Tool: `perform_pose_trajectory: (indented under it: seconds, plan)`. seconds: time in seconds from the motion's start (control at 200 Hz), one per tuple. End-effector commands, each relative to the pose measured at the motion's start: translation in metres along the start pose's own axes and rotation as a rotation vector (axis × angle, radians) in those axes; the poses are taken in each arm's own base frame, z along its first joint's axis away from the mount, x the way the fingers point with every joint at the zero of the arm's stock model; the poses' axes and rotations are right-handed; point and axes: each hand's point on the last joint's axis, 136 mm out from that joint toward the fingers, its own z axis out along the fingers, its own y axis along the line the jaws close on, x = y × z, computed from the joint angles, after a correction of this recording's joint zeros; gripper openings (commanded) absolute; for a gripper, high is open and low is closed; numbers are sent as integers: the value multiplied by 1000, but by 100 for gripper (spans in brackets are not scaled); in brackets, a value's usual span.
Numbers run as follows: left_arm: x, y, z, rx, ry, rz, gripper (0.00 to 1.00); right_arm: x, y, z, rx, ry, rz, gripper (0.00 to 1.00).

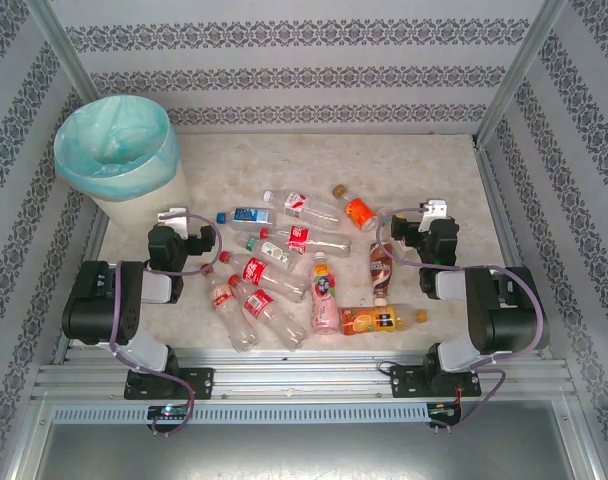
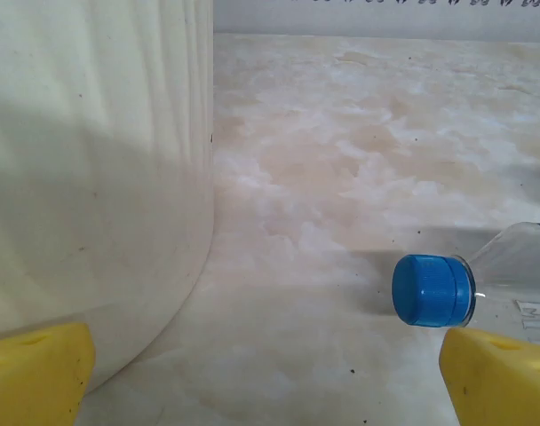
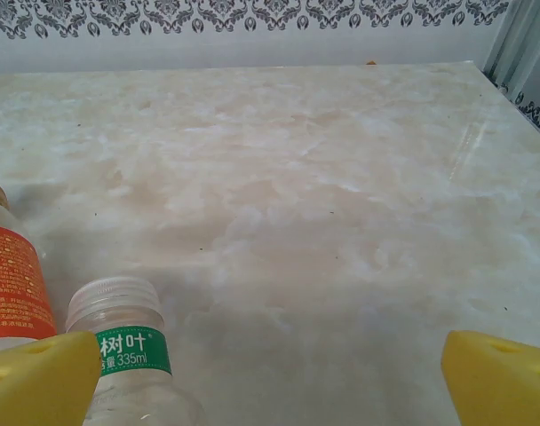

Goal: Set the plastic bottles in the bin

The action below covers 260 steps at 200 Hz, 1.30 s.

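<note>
Yellow fingers (image 2: 35,373) of left end effector (image 2: 270,382) spread wide, empty; blue-capped bottle (image 2: 448,288) lies just beyond its right fingertip

Pale marbled desk (image 1: 434,165) at frame centre, enclosed by walls (image 1: 284,60) papered white with grey floral bands. Aluminium posts (image 1: 522,65) rise at upper left and upper right; a slotted rail (image 1: 304,382) crosses the bottom. Lighting soft, even.
</note>
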Motion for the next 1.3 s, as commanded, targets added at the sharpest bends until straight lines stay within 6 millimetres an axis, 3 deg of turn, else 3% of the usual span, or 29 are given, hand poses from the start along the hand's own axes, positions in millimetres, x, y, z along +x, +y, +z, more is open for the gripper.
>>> perform_pose_trajectory:
  seconds: [0.0,0.814,1.079,1.294]
  plan:
    - [-6,-6,2,32,-8,21,100,-5,1,-1,5,-26,-10,98]
    - [-6,-9,1,47,-17,27,100,-6,3,-1,0,-23,-18,98]
    - [-11,-11,-14,57,-99,36,100,-7,1,0,14,-15,-12,98]
    - [-29,-9,-30,37,-128,28,100,-18,5,-8,0,-21,-25,98]
